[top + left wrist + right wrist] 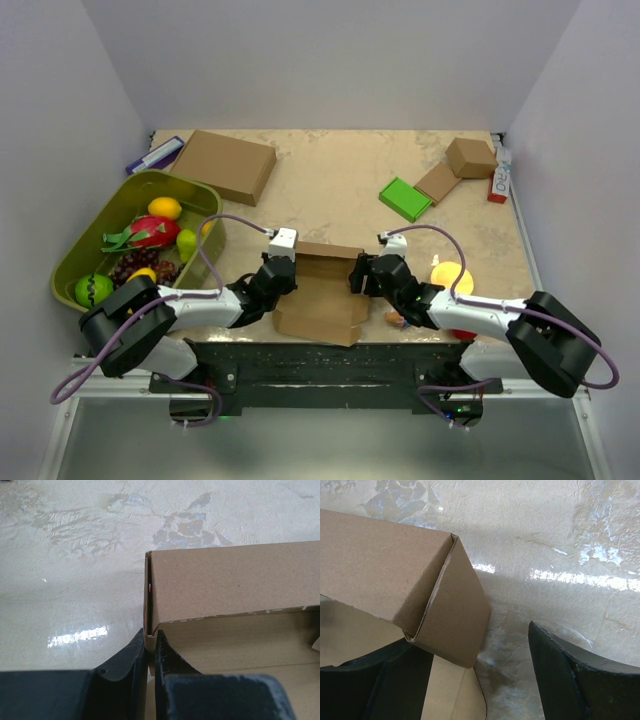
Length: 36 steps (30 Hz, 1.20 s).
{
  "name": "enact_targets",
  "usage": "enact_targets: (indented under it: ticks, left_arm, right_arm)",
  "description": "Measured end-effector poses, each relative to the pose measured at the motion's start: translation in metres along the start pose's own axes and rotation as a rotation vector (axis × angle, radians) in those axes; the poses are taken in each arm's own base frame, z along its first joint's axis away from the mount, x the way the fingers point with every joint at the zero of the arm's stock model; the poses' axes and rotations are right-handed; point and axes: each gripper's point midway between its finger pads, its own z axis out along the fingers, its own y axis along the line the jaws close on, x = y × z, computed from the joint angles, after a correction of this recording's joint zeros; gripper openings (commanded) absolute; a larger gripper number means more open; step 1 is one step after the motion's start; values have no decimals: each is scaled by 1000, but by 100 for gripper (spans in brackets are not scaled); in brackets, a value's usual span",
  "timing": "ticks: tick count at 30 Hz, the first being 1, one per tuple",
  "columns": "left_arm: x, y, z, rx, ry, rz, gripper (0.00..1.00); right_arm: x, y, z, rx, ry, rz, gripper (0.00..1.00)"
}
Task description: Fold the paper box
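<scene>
we see the paper box [322, 295] at the near edge of the counter [340, 185], right between the two arms. it is half folded, with its back wall and side walls standing up. the left gripper [150, 647] is almost closed and pinches the left side wall at the corner. the right gripper [472, 645] is wide. one finger is inside the box, the other is outside, and the right side flap leans between them. a green tub [90, 228] of fruit sits far to the left. a bigger brown box [225, 165] lies at the back.
</scene>
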Motion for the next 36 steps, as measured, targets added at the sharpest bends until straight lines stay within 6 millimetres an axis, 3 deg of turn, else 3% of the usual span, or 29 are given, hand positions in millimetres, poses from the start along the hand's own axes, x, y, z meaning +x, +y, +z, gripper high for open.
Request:
enact_targets:
  ticks: [8,23,32,35,36]
  left_arm:
    - [0,0,0,2,1,0,0]
    - [-2,-7,0,37,-10,-12,0]
    - [-3,-10,-3,62,-14,-12,1]
    - [-3,-12,-3,70,-13,-13,39]
    - [-4,-13,-4,82,-12,-17,44]
  right_arm:
    - [7,0,4,5,19,-6,54]
    - [3,-9,14,183,-8,81,6]
    - [2,-13,13,218,-17,103,9]
    - [1,-13,14,226,-23,102,10]
    - [1,-14,14,231,-27,101,10]
